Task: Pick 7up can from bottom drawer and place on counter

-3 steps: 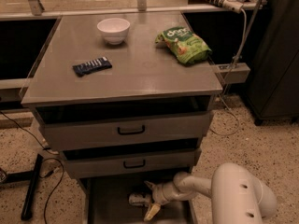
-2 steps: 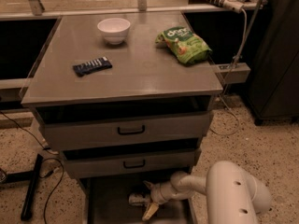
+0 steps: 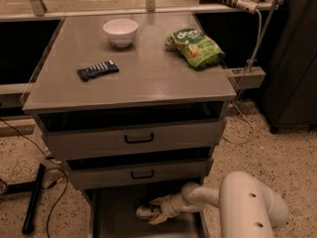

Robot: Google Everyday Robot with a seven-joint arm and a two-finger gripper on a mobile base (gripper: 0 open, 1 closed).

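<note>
One grey counter [image 3: 148, 78] spans the upper frame. Bottom drawer [image 3: 116, 219] out, lower centre. Gripper [image 3: 157, 210] inside it; clenched or released, cannot tell. Can [image 3: 144, 212]: pale silver, on its side on drawer floor, against gripper's frame-left edge.

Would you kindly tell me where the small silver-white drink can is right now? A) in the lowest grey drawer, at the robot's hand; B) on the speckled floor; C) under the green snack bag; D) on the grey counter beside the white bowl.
A: the small silver-white drink can lies in the lowest grey metal drawer, right at the robot's pale hand.
</note>
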